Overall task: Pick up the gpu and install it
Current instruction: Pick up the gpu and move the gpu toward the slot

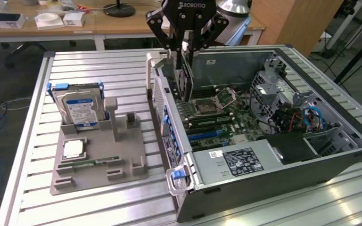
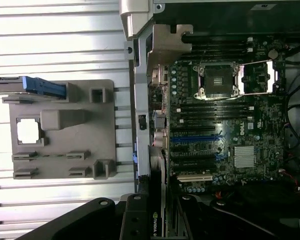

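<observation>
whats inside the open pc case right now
The case holds a motherboard with an open processor socket, a grey power supply and blue cables. The gpu, upright in the gripper, stands near one wall; what lies under it is covered.

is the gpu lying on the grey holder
No, the gripper holds the gpu upright over the open computer case, away from the grey holder.

The computer case [image 1: 282, 183] lies on the surface [image 1: 93, 70] toward the exterior view's right edge, with the holder [image 1: 124, 165] beside it toward the left edge. A hard drive [image 1: 79, 108] stands in the holder's far end. The hand [image 1: 185, 47] holds the gpu [image 1: 184, 80] upright over the motherboard [image 1: 218, 117], just inside the case wall nearest the holder.
</observation>
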`<state>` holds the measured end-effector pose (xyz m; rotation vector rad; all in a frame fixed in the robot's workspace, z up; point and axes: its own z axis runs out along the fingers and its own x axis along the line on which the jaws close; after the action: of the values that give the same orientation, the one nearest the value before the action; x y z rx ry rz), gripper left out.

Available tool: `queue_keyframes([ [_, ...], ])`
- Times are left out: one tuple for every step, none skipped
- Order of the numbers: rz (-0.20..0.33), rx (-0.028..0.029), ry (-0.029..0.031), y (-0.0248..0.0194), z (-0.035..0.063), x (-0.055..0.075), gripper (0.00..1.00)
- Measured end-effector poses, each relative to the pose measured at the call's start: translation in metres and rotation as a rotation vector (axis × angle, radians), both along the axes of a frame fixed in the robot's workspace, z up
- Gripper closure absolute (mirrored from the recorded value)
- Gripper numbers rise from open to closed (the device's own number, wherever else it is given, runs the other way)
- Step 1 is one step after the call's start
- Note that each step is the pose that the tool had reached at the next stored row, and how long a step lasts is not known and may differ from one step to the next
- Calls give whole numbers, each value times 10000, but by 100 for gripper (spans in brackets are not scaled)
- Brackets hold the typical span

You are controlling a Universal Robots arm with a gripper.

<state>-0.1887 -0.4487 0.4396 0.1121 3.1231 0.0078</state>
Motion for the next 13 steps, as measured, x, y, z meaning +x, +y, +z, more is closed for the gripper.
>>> queue_keyframes([
  [1, 0, 0, 0, 0, 10, 74],
  [1, 0, 0, 0, 0, 21, 74],
  [2, 0, -1, 0, 0, 37, 74],
  [2, 0, 0, 0, 0, 55, 74],
  [3, 0, -1, 0, 0, 73, 74],
  [5, 0, 0, 0, 0, 94, 74],
  [8, 0, 0, 0, 0, 118, 74],
  [9, 0, 0, 0, 0, 140, 74],
  [11, 1, -1, 0, 0, 162, 74],
  [13, 0, 0, 0, 0, 182, 74],
  [15, 0, 0, 0, 0, 200, 74],
  [16, 0, 0, 0, 0, 219, 74],
  [17, 0, 0, 0, 0, 238, 74],
])
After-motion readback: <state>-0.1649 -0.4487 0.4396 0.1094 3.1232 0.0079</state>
